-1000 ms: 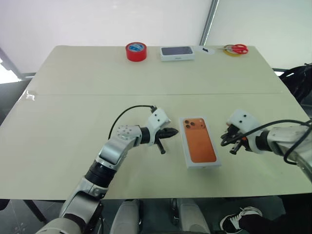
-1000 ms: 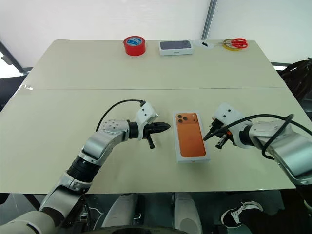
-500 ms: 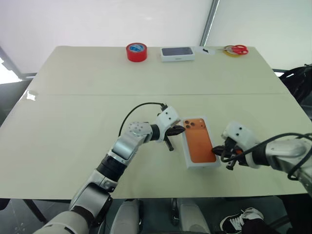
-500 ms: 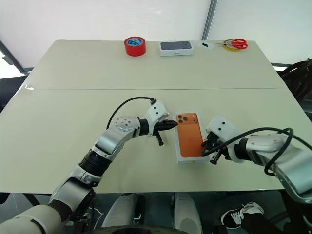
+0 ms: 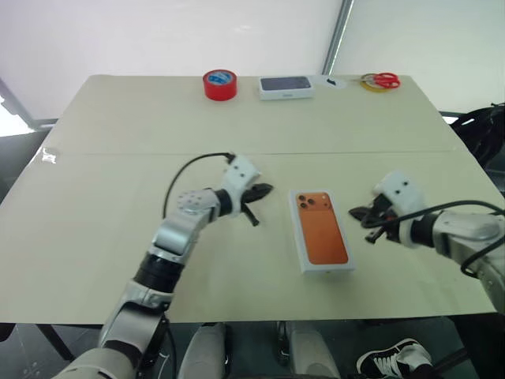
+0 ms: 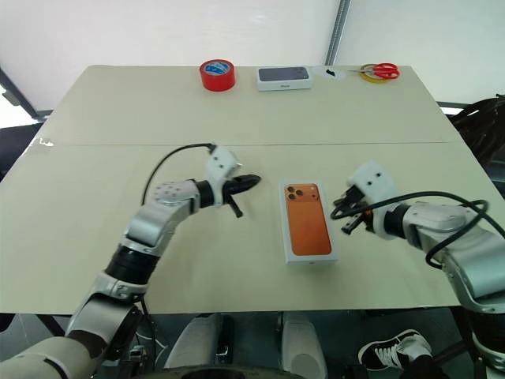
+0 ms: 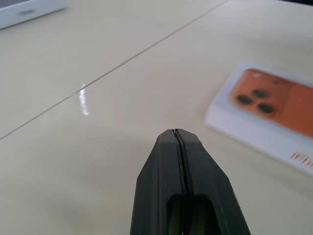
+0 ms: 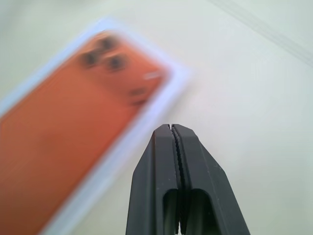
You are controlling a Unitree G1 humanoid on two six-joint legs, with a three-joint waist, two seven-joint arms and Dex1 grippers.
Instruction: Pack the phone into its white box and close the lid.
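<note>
- I see the white box with the lid [image 6: 308, 223], a shallow white rectangular cardboard cover bearing an orange phone picture, lying flat on the pale cream desk [image 6: 95, 150] near its front edge, roughly centred between my two arms.
- The lid sits squarely on the white box; I see a white side wall below it in the left wrist view [image 7: 254, 134]. Whether the phone is inside I cannot tell.
- My left gripper [image 6: 251, 181] is beside the box on its left, apart from it, pointing toward it. Its two black fingers [image 7: 168, 161] are clenched together on nothing.
- My right gripper [image 6: 341, 210] is just to the right of the box, not touching it, pointing toward its long edge. Its black fingers [image 8: 193, 161] are pressed tight together, grasping nothing.
- At the far edge of the desk I note a red roll of tape [image 6: 217, 74], upright on its flat side.
- To the right of the tape lies a small white box with a dark top [image 6: 284, 76].
- Further right are red-handled scissors [image 6: 382, 71] resting on a yellowish tape ring [image 6: 369, 76], well apart from the working area.
- A thin seam line [image 6: 237, 144] runs across the desk between the far items and the box.
</note>
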